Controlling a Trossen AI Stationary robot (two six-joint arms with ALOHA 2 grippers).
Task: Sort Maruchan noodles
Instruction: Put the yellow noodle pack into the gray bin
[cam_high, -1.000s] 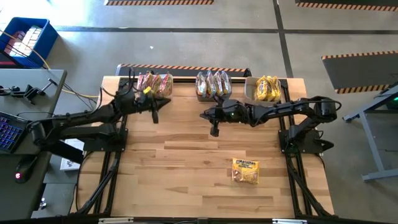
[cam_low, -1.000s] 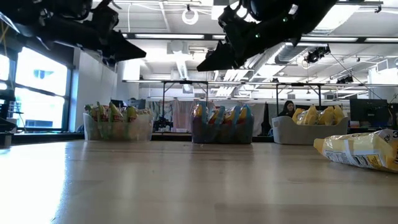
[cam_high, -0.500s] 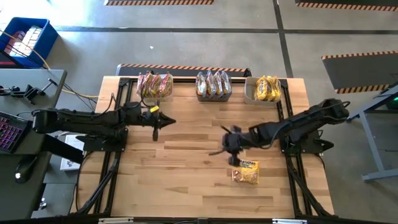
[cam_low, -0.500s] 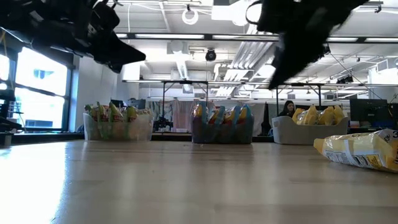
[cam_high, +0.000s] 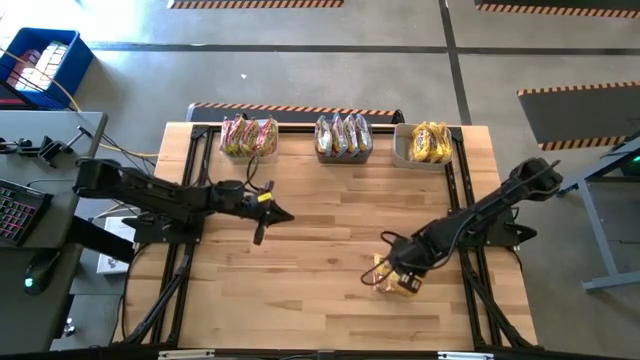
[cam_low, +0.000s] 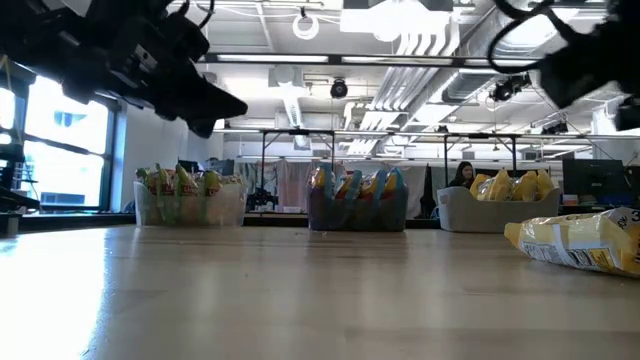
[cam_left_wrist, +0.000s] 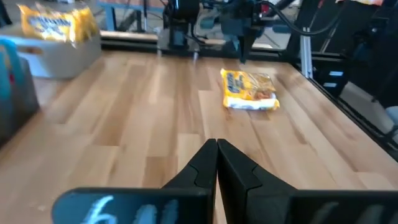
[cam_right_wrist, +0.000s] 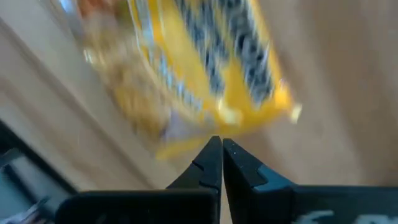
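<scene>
High view: the left gripper (cam_high: 262, 236) hangs over the pale wooden table (cam_high: 300, 300) left of centre, its fingers pressed together on nothing. Along the far edge stand three bins in a row: a clear plastic bin (cam_high: 249, 137) with green-red packets, a clear bin of blue-silver packets (cam_high: 343, 137), and a pale bin of yellow packets (cam_high: 424, 144). Right of centre, toward the near edge, one flat yellow plastic ramen packet (cam_high: 401, 283) lies loose on the wood. The right gripper (cam_high: 414, 267) sits directly above that packet's edge, fingers closed together and holding nothing; its wrist view shows the packet just ahead of the fingertips (cam_right_wrist: 211, 155).
</scene>
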